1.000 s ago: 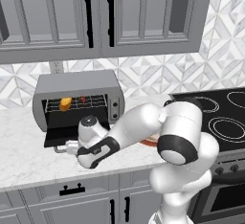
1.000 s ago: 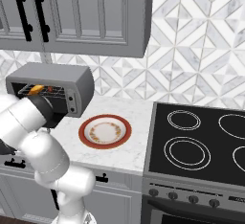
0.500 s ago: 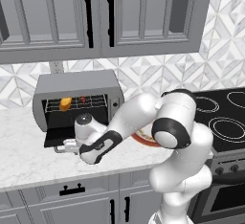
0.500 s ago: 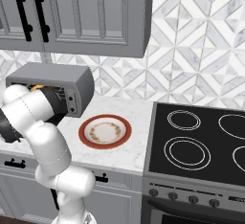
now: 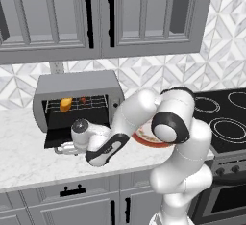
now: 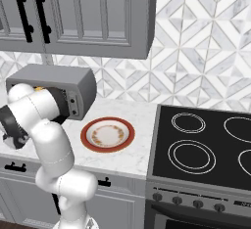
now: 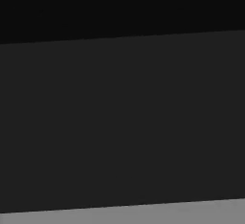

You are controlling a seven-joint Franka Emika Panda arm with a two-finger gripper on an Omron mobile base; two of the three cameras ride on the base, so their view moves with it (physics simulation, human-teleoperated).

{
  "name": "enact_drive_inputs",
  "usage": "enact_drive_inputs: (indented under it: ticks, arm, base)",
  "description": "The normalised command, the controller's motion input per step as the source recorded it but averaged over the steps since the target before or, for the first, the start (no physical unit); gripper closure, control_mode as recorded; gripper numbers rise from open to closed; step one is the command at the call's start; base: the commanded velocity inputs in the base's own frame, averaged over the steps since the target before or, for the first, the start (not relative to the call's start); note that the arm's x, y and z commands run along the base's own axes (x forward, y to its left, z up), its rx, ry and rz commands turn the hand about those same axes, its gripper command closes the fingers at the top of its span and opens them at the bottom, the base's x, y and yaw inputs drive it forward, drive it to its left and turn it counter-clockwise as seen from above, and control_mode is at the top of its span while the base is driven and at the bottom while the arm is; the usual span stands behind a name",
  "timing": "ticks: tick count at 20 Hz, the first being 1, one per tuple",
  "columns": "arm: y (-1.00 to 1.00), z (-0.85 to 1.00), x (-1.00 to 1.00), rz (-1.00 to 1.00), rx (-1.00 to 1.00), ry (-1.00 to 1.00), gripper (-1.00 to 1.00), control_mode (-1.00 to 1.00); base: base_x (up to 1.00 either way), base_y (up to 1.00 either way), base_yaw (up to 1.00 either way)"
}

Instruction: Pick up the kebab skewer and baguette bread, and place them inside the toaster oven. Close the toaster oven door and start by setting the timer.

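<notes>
You get even, diffuse light in both base views — bright enough, with no single lamp you could place. Shadows are faint: a soft dark patch lies on the white marble bench (image 5: pixel 29 161) under the dropped dark glass oven door (image 5: pixel 62 136). The black cavity of the boxy silver-grey toaster oven (image 5: pixel 77 85) stays dim, yet the stubby yellow-orange bread (image 5: pixel 66 104) inside reads clearly. The glossy white robot arm (image 5: pixel 139 118) carries smooth highlights, no harsh glare. Edges look crisp though slightly pixelated, with no visible bending at the corners. Your hand view is nearly black — flat dark grey bands, without detail.
</notes>
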Motion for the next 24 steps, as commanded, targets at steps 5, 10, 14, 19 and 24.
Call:
enact_drive_inputs:
  ticks: [5,10,14,19,24]
  arm:
    - [-0.09,0.00,0.47,0.01,-0.01,-0.12,-1.00,-1.00]
    - [-0.21,0.02,0.55,0.00,0.00,-0.09,-1.00,-1.00]
    - [-0.35,0.11,0.51,0.00,0.00,-0.11,-1.00,-1.00]
    - [-0.49,0.25,0.52,0.02,0.00,-0.07,-1.00,-1.00]
    - [-0.48,0.60,0.59,0.02,0.00,-0.01,-1.00,-1.00]
  base:
    - [0.00,0.00,0.00]
    - [0.00,0.00,0.00]
    - [0.00,0.00,0.00]
    - [0.00,0.00,0.00]
    - [0.00,0.00,0.00]
